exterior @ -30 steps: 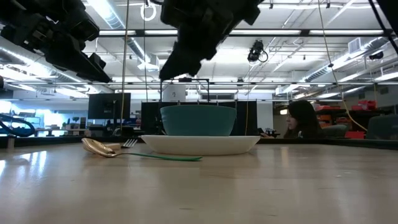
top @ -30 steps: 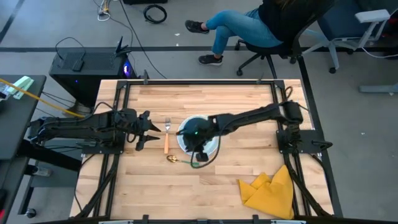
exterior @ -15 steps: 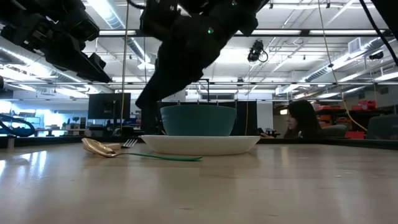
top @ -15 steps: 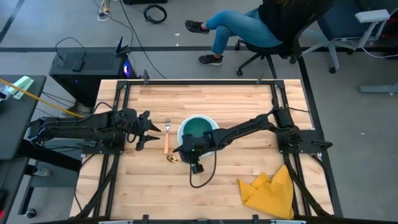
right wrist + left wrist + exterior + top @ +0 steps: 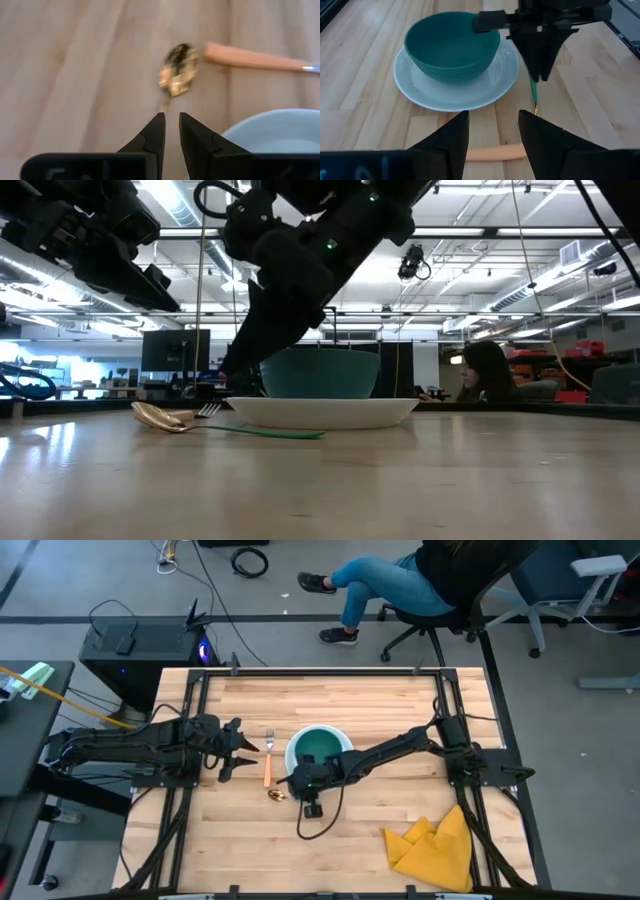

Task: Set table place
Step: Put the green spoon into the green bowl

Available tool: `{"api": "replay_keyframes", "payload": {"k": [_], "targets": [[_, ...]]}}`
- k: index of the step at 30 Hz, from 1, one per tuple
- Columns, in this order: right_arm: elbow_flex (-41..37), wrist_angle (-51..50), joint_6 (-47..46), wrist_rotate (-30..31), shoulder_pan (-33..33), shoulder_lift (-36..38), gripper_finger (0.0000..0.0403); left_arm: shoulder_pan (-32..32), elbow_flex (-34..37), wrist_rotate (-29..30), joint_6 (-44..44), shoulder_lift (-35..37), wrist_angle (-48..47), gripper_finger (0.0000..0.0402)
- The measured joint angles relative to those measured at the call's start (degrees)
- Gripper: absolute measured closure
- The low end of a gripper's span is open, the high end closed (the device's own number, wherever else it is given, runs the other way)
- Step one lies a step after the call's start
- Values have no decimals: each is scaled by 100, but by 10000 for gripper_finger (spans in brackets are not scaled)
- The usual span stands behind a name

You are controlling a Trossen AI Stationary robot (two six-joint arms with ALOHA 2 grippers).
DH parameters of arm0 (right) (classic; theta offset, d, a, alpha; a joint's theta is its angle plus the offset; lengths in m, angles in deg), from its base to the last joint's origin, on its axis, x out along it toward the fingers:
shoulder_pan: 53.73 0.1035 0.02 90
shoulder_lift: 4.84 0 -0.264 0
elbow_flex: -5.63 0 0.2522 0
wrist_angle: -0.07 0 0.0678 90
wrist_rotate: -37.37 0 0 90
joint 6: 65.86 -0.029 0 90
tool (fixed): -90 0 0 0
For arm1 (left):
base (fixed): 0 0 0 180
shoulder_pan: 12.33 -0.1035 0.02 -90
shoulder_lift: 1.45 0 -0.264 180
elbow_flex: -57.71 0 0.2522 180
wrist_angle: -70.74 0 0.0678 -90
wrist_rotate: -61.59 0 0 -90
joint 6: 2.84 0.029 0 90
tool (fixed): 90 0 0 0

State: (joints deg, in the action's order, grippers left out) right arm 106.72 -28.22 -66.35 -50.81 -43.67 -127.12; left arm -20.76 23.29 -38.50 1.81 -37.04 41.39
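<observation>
- Now, on the table (image 5: 400,700), the white plate (image 5: 343,777) lies near the centre, and the teal bowl (image 5: 318,747) stands on it, upright.
- At 9 o'clock from the plate lies the fork (image 5: 268,758), with its orange handle pointing to 6 o'clock and the tines to 12 o'clock; it is just beside the plate but does not touch it.
- At about 7 o'clock from the plate lies the spoon (image 5: 279,796), flat on the wood; its gold head is close to the end of the fork's handle.
- In the low view the spoon's green handle (image 5: 270,432) runs along the table in front of the plate (image 5: 320,412), and the bowl (image 5: 320,374) sits in the plate.
- From 3 o'clock the right arm reaches across the plate, and the right gripper (image 5: 297,783) hangs low over the plate's edge at 7 o'clock, next to the spoon.
- In the right wrist view its fingers (image 5: 152,134) have only a narrow gap between them, with nothing inside; the spoon head (image 5: 178,69) lies ahead of the tips, a bit blurred, so I cannot say if they touch its handle.
- At 9 o'clock of the fork waits the left gripper (image 5: 245,750), above the table, its fingers (image 5: 449,135) spread apart and holding nothing.
</observation>
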Motion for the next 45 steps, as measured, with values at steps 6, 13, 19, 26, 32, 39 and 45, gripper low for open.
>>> {"api": "replay_keyframes", "payload": {"k": [6,13,19,26,32,39,45], "targets": [[-35,-45,-77,-43,101,0,339,0,0,1,0,-2,-4,224],[-37,-64,-91,-159,140,-171,339,0,0,-1,1,0,-2,221],[-23,111,-102,-275,138,-374,339,0,0,-1,0,-2,41,224],[-22,117,-96,-275,134,-350,339,0,0,-1,2,-2,108,221],[16,133,-318,-169,224,-190,339,-1,0,-1,1,-2,125,224],[643,-787,-84,804,496,-168,339,-2,0,-1,2,-2,173,221],[1619,-1631,400,1063,635,-165,339,-2,0,-1,2,-1,184,224]]}}
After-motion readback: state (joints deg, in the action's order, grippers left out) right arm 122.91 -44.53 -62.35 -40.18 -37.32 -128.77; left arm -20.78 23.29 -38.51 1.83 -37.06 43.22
